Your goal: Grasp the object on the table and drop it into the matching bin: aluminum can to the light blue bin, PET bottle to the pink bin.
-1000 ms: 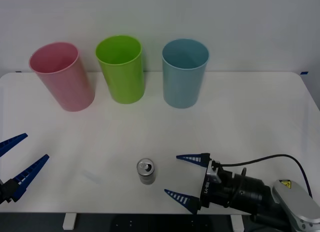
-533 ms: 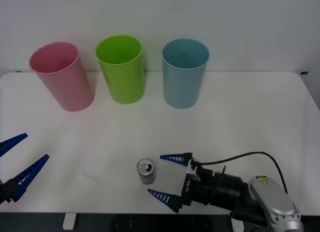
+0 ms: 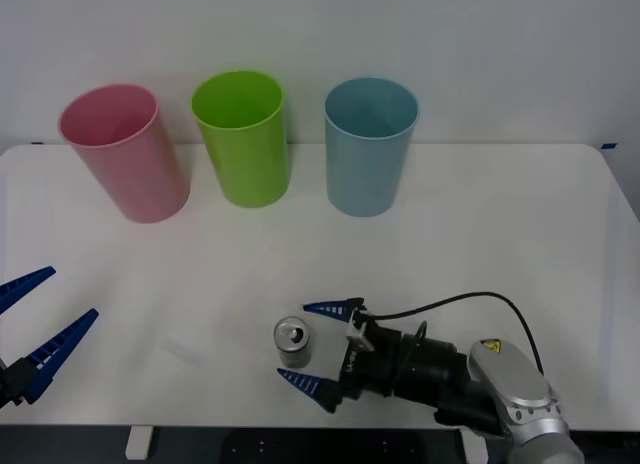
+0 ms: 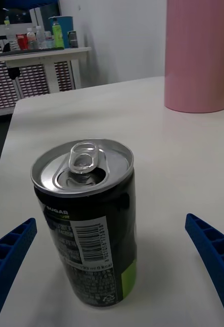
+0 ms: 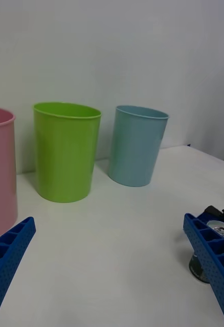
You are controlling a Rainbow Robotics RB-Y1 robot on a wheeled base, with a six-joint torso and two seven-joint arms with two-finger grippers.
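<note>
Moved leftward along the frame's bottom, right gripper (image 3: 318, 346) wide open around upright aluminum can (image 3: 293, 342) at lower centre of the table (image 3: 500, 234), fingers not touching; left gripper (image 3: 38, 329) open, farther, lower left.

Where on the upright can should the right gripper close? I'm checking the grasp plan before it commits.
On the aluminum can body's mid-height, coming in level from the robot's right. It stands upright on the table, so its round side walls face the fingers. The right gripper, open, already points that way, with one finger on each side of the can.
</note>
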